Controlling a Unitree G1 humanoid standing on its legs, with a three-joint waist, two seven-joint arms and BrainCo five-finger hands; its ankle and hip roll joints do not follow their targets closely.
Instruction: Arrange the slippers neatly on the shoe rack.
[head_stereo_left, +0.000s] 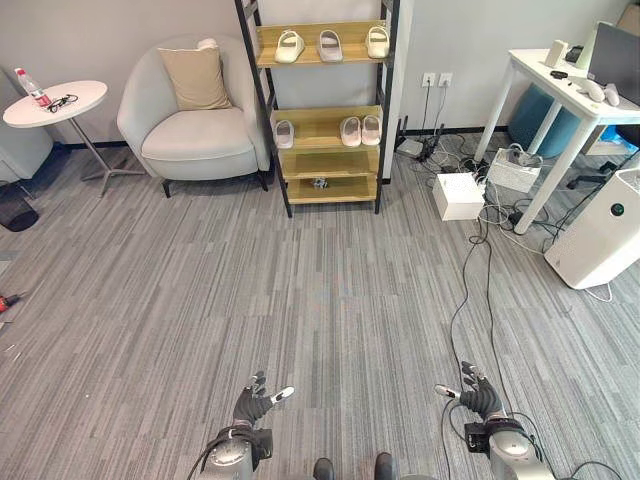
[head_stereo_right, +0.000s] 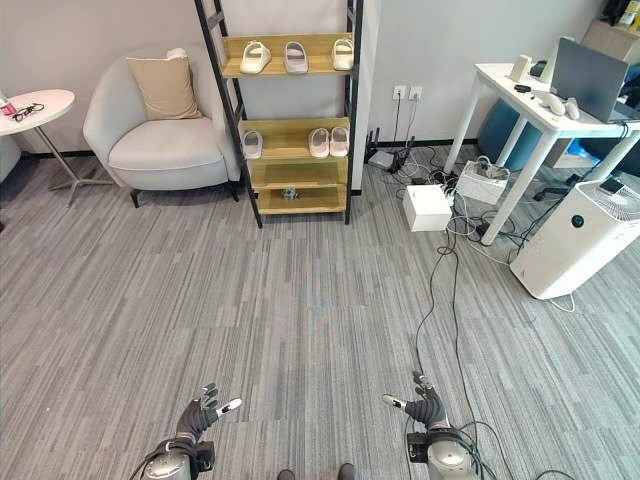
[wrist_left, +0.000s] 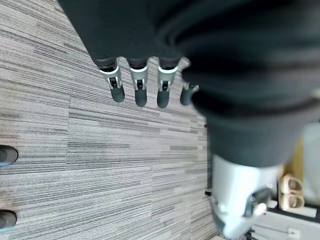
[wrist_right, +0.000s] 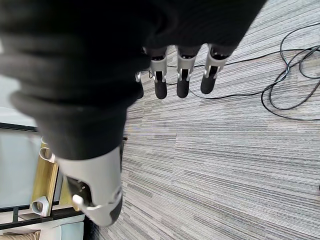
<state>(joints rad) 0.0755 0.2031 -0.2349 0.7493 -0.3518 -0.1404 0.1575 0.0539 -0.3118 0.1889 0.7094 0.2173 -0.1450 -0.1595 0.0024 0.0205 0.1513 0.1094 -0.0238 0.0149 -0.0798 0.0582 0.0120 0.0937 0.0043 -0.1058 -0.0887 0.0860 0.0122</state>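
A wooden shoe rack (head_stereo_left: 322, 160) with black posts stands against the far wall. Its top shelf carries three pale slippers (head_stereo_left: 329, 45) side by side. On the middle shelf one slipper (head_stereo_left: 284, 133) lies at the left and a pair (head_stereo_left: 360, 130) at the right. A small dark object (head_stereo_left: 320, 183) sits on the lower shelf. My left hand (head_stereo_left: 256, 402) and right hand (head_stereo_left: 476, 394) hang low near me, far from the rack, both open with straight fingers (wrist_left: 140, 87) and holding nothing.
A grey armchair (head_stereo_left: 195, 120) with a beige cushion stands left of the rack, a round white side table (head_stereo_left: 55, 102) further left. At the right are a white desk (head_stereo_left: 570, 95), a white box (head_stereo_left: 458, 195), an air purifier (head_stereo_left: 605, 235) and cables across the carpet.
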